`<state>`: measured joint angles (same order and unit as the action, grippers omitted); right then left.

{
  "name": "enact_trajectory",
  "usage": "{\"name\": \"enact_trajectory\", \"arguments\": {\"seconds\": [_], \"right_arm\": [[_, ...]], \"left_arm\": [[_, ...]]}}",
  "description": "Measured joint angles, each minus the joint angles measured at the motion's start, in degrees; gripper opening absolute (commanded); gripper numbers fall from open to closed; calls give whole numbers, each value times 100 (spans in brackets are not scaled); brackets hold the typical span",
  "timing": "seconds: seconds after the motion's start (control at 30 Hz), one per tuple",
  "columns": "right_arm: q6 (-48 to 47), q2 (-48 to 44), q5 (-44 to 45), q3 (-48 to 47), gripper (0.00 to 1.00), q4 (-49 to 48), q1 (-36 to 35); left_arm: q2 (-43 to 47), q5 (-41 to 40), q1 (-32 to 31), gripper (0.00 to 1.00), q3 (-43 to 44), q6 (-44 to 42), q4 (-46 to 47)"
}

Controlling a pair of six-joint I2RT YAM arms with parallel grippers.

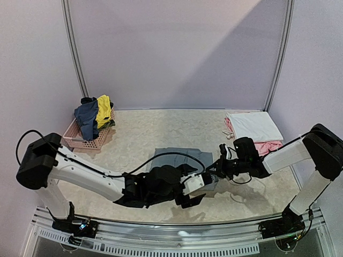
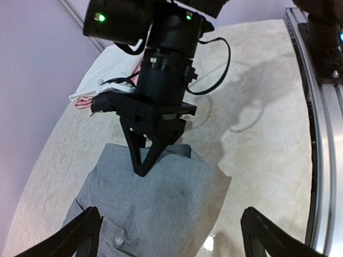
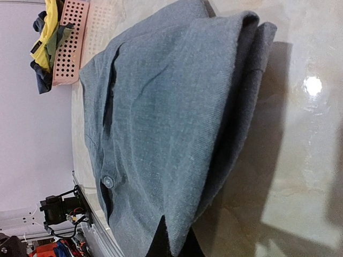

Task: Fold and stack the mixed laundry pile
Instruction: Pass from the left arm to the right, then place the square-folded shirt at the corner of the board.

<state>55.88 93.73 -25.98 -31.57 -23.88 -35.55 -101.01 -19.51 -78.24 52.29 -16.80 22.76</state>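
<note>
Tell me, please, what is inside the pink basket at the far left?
A navy garment and a yellow garment fill the pink basket and hang over its rim. A dark green garment shows beneath the yellow one.

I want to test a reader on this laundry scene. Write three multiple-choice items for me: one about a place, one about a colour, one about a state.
1. Where on the table does the pink basket stand?
A. far left corner
B. far right corner
C. middle, between the arms

2. What colour is the folded shirt in the middle?
A. yellow
B. grey
C. white

3. How is the left gripper?
A. shut on cloth
B. open, holding nothing
C. out of view

Key:
1 A: the top view shows the pink basket at the far left.
2 B: the folded shirt looks grey in every view.
3 B: its fingers stand wide apart in the left wrist view.
</note>
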Motion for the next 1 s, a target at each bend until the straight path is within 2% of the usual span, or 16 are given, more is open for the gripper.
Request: {"name": "enact_trajectory", "arguments": {"seconds": [0.13,0.3,0.4,0.6,0.83,1.0], "right_arm": [[-501,-26,131,-417,0,916,0],[-1211,-98,470,-1045,0,2201,15],[-1617,-109,667,-1427,0,2883,44],[-2229,-79,1054,-2070,0,3921,61],[-2780,175,1493,-2957,0,4865,96],[-3222,326,1794,-3563,0,5442,153]], "left_arm": [[597,-149,0,89,-280,455,-131],[811,-426,114,74,-356,1209,-621],[831,-446,413,66,-527,1687,-809],[682,-267,1056,64,-905,2415,-925],[-273,42,1189,64,-883,2769,-811],[-426,98,1189,72,-811,2953,-581]]}}
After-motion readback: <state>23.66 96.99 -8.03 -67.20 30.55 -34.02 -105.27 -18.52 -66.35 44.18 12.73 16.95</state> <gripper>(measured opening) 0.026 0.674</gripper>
